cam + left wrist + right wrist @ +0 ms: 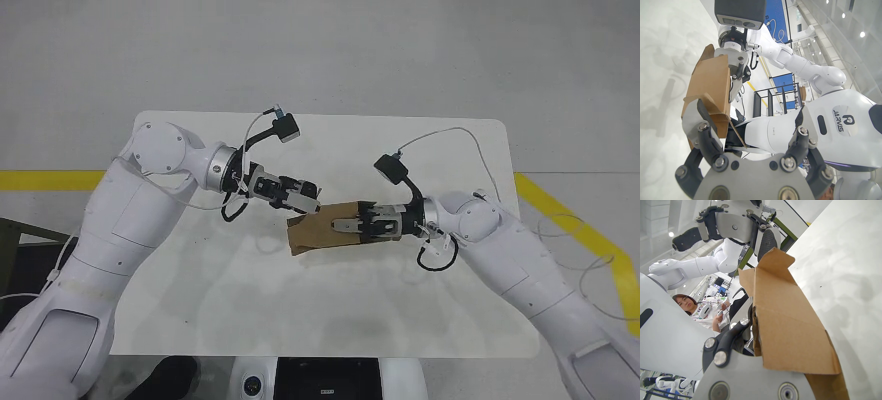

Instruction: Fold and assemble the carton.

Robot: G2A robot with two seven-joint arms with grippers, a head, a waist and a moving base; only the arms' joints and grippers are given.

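A brown cardboard carton [318, 232] is held above the white table [400, 310], partly unfolded into a sleeve with loose end flaps. My right gripper [356, 224] is shut on its one end; in the right wrist view the carton [787, 325] covers one of its fingers. My left gripper [306, 194] stands open at the carton's other end. In the left wrist view one of its fingers [700, 111] lies against the end flap of the carton [710, 85], and the other finger [802, 117] is far off to the side. The right wrist view shows a pad [768, 244] just behind the flap.
The table [838, 256] around the carton is bare white. A yellow floor line [50, 180] runs past both table ends. A person with hand controllers sits behind the robot, away from the carton.
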